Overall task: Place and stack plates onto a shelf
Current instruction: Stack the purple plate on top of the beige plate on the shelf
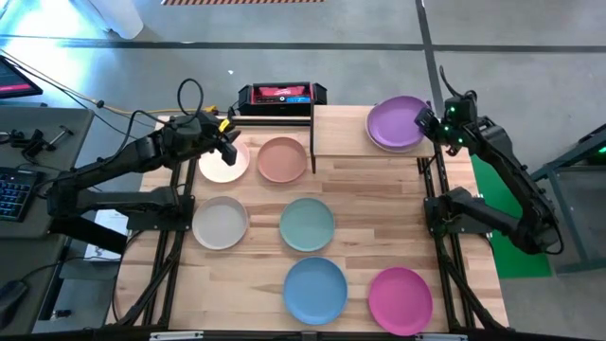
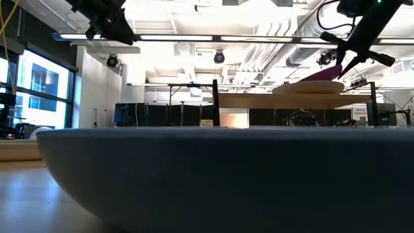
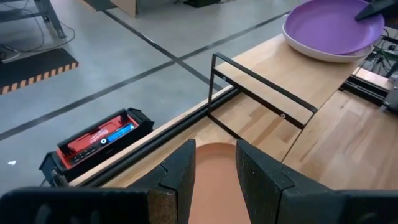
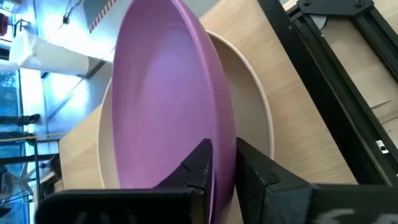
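Purple plate (image 4: pixel 168 106) lay on cream plate (image 4: pixel 249 130) on shelf (image 1: pixel 346 121), rim pinched between right gripper (image 4: pixel 222 163) fingers; release best made gently, then straight withdrawal. Left gripper (image 3: pixel 214 168), spread, was pointed towards terracotta plate (image 3: pixel 214 180)

A black and red case (image 1: pixel 281 94) sits just beyond the worktop (image 1: pixel 379 204); a keyboard (image 1: pixel 13 192) lies far left

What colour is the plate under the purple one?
Cream; right wrist view shows it best.
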### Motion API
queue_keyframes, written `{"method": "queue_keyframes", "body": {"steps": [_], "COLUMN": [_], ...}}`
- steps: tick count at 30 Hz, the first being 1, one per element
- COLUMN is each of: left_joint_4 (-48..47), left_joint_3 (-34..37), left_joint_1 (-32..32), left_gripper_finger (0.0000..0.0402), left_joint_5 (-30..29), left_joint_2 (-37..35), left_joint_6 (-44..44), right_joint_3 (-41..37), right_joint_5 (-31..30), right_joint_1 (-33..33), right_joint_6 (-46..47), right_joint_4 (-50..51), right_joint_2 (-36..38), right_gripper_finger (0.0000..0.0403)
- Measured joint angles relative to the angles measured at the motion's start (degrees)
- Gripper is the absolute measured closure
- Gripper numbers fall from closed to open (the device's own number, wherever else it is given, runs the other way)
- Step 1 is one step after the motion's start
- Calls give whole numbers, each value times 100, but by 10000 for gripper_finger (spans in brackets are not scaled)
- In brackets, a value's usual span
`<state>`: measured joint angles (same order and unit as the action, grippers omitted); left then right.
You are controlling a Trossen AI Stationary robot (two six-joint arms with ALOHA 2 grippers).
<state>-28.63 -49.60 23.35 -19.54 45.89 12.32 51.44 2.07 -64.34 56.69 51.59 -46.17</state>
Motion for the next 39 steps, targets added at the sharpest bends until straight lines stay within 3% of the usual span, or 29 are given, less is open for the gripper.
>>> {"method": "queue_keyframes", "body": {"steps": [12,21,29,39], "left_joint_4": [-34,-32,-21,-17], "left_joint_3": [2,2,2,2], "left_joint_1": [0,0,0,0], "left_gripper_finger": [298,298,298,298], "left_joint_5": [30,96,100,93], "left_joint_2": [24,24,24,24], "left_joint_6": [0,33,107,111], "right_joint_3": [0,0,0,223], "right_joint_5": [205,251,768,870], "right_joint_1": [0,0,0,0], "right_joint_6": [-283,-408,-315,-303], "right_joint_4": [50,91,102,934], "right_joint_2": [7,7,102,325], "right_gripper_finger": [357,309,300,300]}}
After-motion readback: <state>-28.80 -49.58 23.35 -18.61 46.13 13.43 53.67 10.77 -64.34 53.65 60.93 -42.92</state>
